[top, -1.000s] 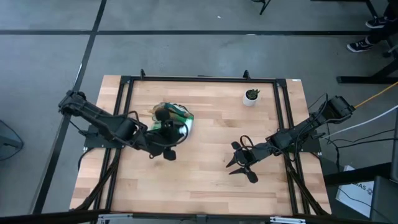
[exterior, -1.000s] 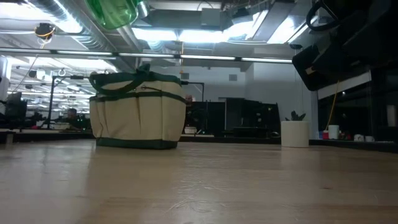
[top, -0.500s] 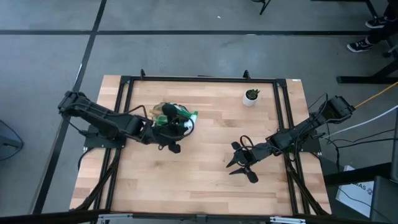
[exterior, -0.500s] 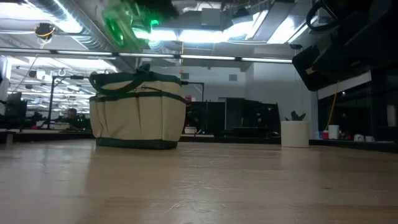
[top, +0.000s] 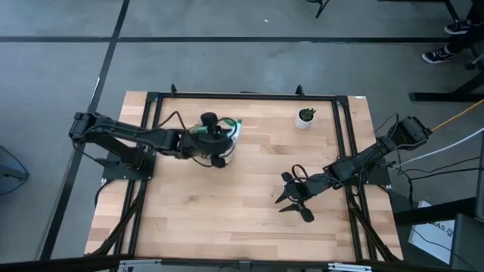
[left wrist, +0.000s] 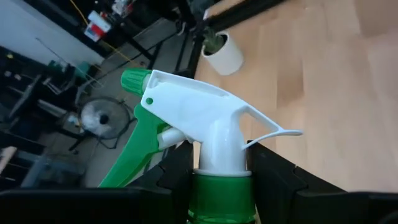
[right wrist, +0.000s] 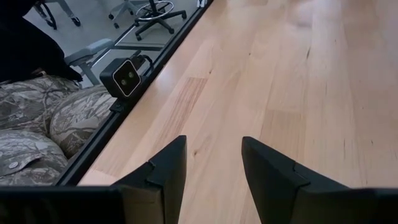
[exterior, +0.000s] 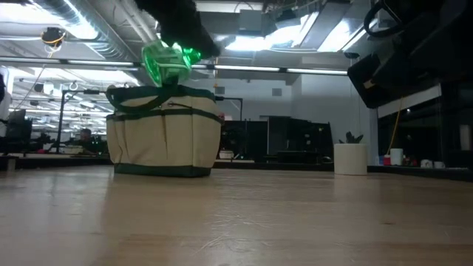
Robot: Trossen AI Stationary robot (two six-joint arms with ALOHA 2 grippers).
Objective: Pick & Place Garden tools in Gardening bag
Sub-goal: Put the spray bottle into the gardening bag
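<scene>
Gardening bag [exterior: 164,131] stands far left on the table [top: 249,219]. Since 1 second ago, the left gripper [top: 214,143] has swung over the bag, clamped around the spray bottle [exterior: 167,62], now just above the opening; release appears imminent. Right gripper [top: 293,198] waits, fingers apart, empty.

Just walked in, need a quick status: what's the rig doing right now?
The left gripper is shut on the green spray bottle by its neck and holds it in the air just above the open top of the gardening bag, not yet inside. The right gripper is open and holds nothing, above bare table on the right side. A small plant in a white pot stands near the far right corner, untouched. No other tools are visible on the table.
</scene>
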